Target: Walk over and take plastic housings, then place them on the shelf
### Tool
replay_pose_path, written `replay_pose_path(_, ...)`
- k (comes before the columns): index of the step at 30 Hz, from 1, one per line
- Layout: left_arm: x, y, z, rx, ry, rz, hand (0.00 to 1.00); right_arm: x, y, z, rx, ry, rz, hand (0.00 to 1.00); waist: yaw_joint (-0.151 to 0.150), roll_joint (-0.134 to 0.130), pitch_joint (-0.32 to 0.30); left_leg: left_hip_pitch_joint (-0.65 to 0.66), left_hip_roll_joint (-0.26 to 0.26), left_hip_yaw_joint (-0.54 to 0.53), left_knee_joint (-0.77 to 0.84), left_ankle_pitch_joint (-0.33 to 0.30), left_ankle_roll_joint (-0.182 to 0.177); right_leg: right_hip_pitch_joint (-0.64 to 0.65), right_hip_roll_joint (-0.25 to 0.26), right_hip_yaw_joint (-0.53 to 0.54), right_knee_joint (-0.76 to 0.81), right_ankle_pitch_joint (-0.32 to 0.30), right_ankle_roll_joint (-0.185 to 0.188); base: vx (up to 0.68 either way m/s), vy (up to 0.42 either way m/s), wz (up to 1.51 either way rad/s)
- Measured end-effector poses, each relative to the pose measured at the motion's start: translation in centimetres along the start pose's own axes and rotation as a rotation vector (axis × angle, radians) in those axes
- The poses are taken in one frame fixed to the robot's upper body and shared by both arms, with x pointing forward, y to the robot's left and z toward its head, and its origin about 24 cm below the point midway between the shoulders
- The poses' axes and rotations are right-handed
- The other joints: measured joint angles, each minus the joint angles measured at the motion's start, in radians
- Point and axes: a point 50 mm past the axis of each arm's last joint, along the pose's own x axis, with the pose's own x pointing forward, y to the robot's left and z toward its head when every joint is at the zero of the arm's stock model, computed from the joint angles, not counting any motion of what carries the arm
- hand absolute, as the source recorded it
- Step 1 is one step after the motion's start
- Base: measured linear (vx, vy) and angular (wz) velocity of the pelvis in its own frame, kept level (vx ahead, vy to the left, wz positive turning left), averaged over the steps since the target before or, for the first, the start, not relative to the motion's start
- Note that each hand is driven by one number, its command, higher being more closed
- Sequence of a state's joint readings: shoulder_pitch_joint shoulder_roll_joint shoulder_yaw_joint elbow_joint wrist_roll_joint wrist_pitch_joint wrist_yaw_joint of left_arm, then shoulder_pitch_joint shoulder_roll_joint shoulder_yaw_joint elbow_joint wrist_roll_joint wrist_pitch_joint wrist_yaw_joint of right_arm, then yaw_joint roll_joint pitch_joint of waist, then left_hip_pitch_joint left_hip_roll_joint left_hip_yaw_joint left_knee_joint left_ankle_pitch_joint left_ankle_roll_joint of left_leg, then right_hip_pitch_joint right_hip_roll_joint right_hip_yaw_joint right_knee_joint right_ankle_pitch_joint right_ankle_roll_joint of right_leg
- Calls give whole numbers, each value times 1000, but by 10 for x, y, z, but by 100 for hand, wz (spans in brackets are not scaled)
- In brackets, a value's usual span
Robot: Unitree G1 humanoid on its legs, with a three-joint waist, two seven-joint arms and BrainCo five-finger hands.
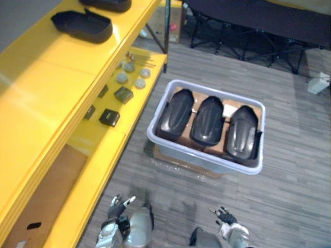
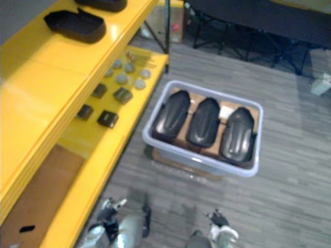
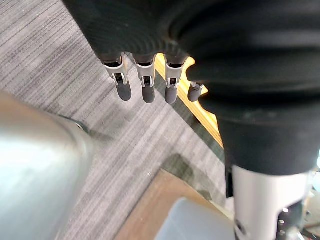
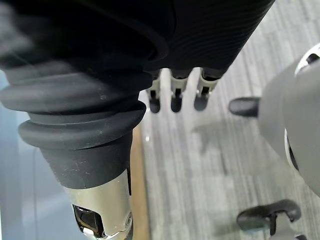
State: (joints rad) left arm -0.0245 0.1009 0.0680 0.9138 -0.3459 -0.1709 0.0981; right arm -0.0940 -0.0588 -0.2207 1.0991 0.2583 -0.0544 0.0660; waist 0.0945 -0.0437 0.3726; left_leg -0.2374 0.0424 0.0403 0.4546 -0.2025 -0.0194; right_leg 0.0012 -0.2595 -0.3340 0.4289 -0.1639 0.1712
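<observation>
Facing the bin [image 1: 207, 163] of housings [image 1: 208, 121] at 12 o'clock, left hand [image 1: 120, 205] and right hand [image 1: 226, 215] hang loose, empty (shelf [image 1: 46, 88] at 9 o'clock). Next, probably step closer, grab one.

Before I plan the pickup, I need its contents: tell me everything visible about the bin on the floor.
The bin is a pale grey plastic tub, rectangular with rounded corners and a thick rim, no lid. It stands upright on a brown board on the floor, close beside the yellow shelf. Three black housings lie side by side inside.
</observation>
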Motion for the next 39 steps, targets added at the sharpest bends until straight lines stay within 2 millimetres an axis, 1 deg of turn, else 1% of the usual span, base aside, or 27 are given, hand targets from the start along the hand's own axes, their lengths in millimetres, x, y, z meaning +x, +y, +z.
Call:
replay_pose_path(1,1,4,2,13,-3,14,0,0,6,-2,-46,-1,25,0,6,-8,7,0,0,-17,-1,0,-1,-3,8,23,-28,-24,-19,-2,85,43)
replay_pose_path(2,1,8,3,16,-5,26,0,0,9,-2,-78,-4,44,0,7,-12,9,-3,-1,-25,0,0,-1,-2,16,37,-65,-23,-17,16,-3,44)
replay_pose_path(3,2,13,5,26,-11,38,0,0,13,0,-104,-14,70,0,7,-16,9,-11,-5,-38,3,0,-2,-2,25,41,-117,-9,-10,17,-69,42)
replay_pose_path(4,3,19,10,39,-22,50,0,2,20,6,-135,-43,126,0,11,-39,15,-12,-16,-51,7,1,-7,-4,33,39,-170,43,-5,-13,-118,51)
replay_pose_path(6,3,21,9,40,-17,67,0,3,31,20,-252,-105,234,0,11,-35,26,-17,-18,-75,7,5,-21,-1,37,32,-178,31,-3,-6,-89,32)
replay_pose_path(8,1,21,4,41,2,74,0,0,53,34,-479,-193,378,0,13,-26,31,-32,-6,-97,-11,19,-41,2,59,6,-201,30,-9,25,-92,16)
replay_pose_path(9,0,20,1,39,11,72,0,-2,62,38,-542,-229,426,0,14,-27,31,-31,-3,-103,-16,22,-45,6,65,4,-209,32,-13,31,-140,18)
replay_pose_path(11,-2,23,-3,38,22,83,0,-22,102,48,-717,-386,634,0,22,-33,28,-6,8,-114,-38,30,-56,49,84,-18,-245,40,-24,64,-128,19)
replay_pose_path(12,-2,24,-4,38,25,86,0,-30,112,53,-744,-437,681,0,25,-35,27,1,11,-114,-40,30,-56,59,88,-20,-253,42,-26,55,-87,10)
replay_pose_path(13,-3,26,-5,44,29,91,0,-46,133,66,-758,-559,762,0,30,-39,24,12,17,-113,-46,31,-58,73,97,-21,-267,46,-30,28,-64,2)
replay_pose_path(14,-3,27,-5,47,28,92,0,-56,143,74,-736,-629,795,0,31,-41,22,10,20,-113,-49,31,-59,73,102,-21,-270,47,-31,17,-48,0)
replay_pose_path(15,-3,28,-6,48,28,94,0,-76,159,95,-662,-779,837,0,32,-47,19,8,26,-112,-55,32,-61,72,107,-22,-276,54,-40,2,-19,-3)
replay_pose_path(16,-5,32,-8,53,29,101,0,-96,166,121,-545,-927,845,0,32,-57,13,11,29,-108,-68,36,-67,72,109,-21,-285,65,-45,5,-4,-5)
replay_pose_path(17,-6,34,-9,54,26,102,0,-106,165,137,-467,-1003,831,0,32,-61,11,13,31,-106,-70,37,-67,72,110,-19,-286,68,-47,-2,12,-8)
replay_pose_path(18,-8,38,-11,60,27,105,0,-121,154,171,-319,-1152,755,0,32,-71,5,15,31,-98,-71,37,-67,71,108,-15,-285,71,-48,-14,32,-12)
replay_pose_path(19,-11,42,-14,65,29,108,0,-131,134,207,-179,-1281,622,0,31,-79,0,17,31,-88,-69,37,-67,71,105,-9,-285,77,-50,-25,44,-13)
replay_pose_path(20,-11,43,-15,66,31,106,0,-133,122,222,-107,-1326,543,0,31,-80,-1,19,32,-86,-68,37,-67,70,106,-6,-285,84,-51,-46,61,-12)
replay_pose_path(21,-12,43,-16,68,30,103,0,-140,98,250,28,-1410,401,0,30,-79,-1,21,31,-82,-70,40,-63,69,105,4,-285,95,-53,-65,72,-8)
replay_pose_path(22,-13,43,-16,67,28,100,0,-147,75,269,125,-1468,248,0,30,-78,0,19,28,-79,-74,42,-59,69,103,8,-286,104,-62,-82,74,-5)
replay_pose_path(23,-13,44,-16,67,28,100,0,-149,64,276,167,-1481,175,0,30,-77,1,19,27,-79,-80,44,-57,68,102,8,-286,108,-64,-92,62,0)
replay_pose_path(25,-13,44,-11,65,2,97,0,-149,27,294,286,-1472,-81,0,29,-76,3,3,37,-56,-100,48,-50,43,100,12,-284,124,-66,-95,37,4)
replay_pose_path(26,-13,44,-10,63,-6,97,0,-148,23,296,302,-1462,-121,0,29,-76,4,-5,42,-48,-100,50,-50,37,101,12,-284,125,-67,-95,23,9)
replay_pose_path(28,-11,45,1,46,-60,101,0,-136,-19,309,419,-1344,-397,0,31,-74,30,-49,50,-34,-98,72,-46,-4,102,16,-280,126,-68,-108,21,11)
replay_pose_path(30,-12,48,2,43,-63,111,0,-126,-41,307,474,-1259,-508,0,31,-70,36,-81,50,-40,-98,81,-46,-31,103,18,-278,126,-68,-58,12,7)
replay_pose_path(31,-12,50,1,43,-63,119,0,-118,-60,304,506,-1181,-588,0,31,-63,44,-99,50,-42,-98,90,-44,-57,103,29,-271,126,-68,0,0,0)
replay_pose_path(35,-13,52,2,39,-85,123,0,-117,-87,305,522,-1130,-686,0,26,-43,68,-135,48,-39,-101,110,-45,-110,103,39,-250,126,-68,-11,2,-4)
replay_pose_path(39,-13,53,-1,25,-85,132,0,-127,-101,323,511,-1137,-734,0,4,-26,83,-200,43,-34,-95,123,-38,-195,96,56,-218,126,-67,-15,9,-6)
